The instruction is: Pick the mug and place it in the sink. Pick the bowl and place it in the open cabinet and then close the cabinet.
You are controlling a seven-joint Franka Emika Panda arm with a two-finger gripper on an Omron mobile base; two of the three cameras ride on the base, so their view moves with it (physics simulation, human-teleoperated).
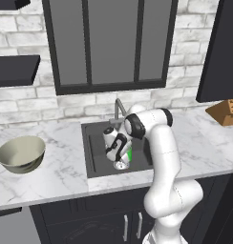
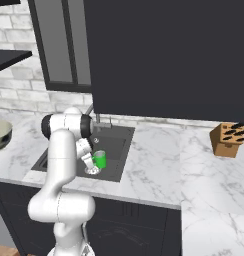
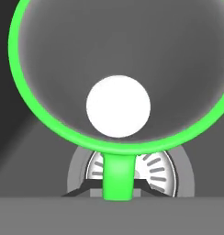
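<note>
One mug (image 3: 117, 179) | I saw gripper (image 3: 117, 186) clamped on its handle | over sink (image 1: 92, 157) drain (image 3: 153, 172) | bowl (image 1: 21, 153) on counter (image 1: 61, 176)

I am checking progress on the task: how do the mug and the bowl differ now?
The mug is bright green and small; the bowl is pale beige-olive and much wider. The mug hangs over the sink, held by the shut gripper at its handle; the bowl rests free on the counter. Both are open, round vessels.
</note>
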